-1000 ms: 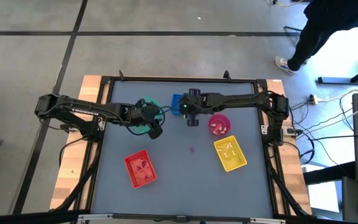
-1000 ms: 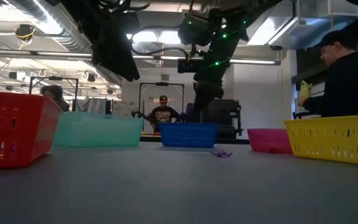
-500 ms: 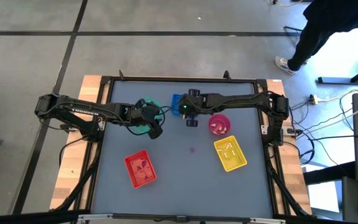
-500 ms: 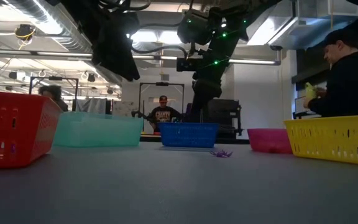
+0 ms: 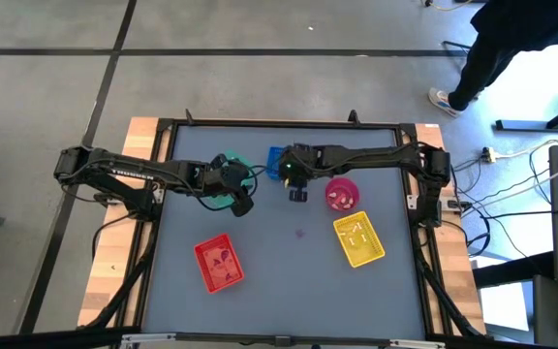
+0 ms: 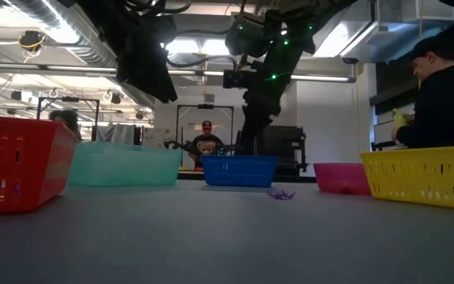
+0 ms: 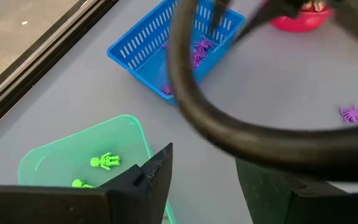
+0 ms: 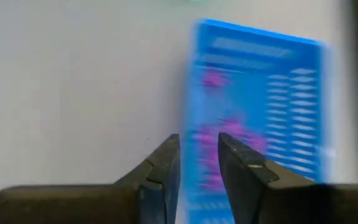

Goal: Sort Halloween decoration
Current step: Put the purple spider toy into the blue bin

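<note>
My right gripper (image 5: 296, 193) hangs over the blue tray's (image 5: 276, 161) front edge, pointing steeply down. Its fingers are open with nothing between them (image 8: 199, 148). Purple spider trinkets (image 8: 229, 132) lie in that tray. One more purple spider (image 5: 298, 233) rests on the bare table nearer the front. My left gripper (image 5: 243, 205) waits above the green tray (image 5: 218, 190), open and empty (image 7: 204, 177). Green skeleton figures (image 7: 106, 161) lie in the green tray.
A round pink bowl (image 5: 342, 194) stands right of the blue tray, a yellow tray (image 5: 358, 239) in front of it, and a red tray (image 5: 219, 264) at the front left. A person (image 6: 440, 95) stands beyond the table's right side. A dark cable (image 7: 191, 106) crosses the left wrist view.
My right gripper has stayed over the blue tray; its wrist has turned and tipped a little toward the table's left.
</note>
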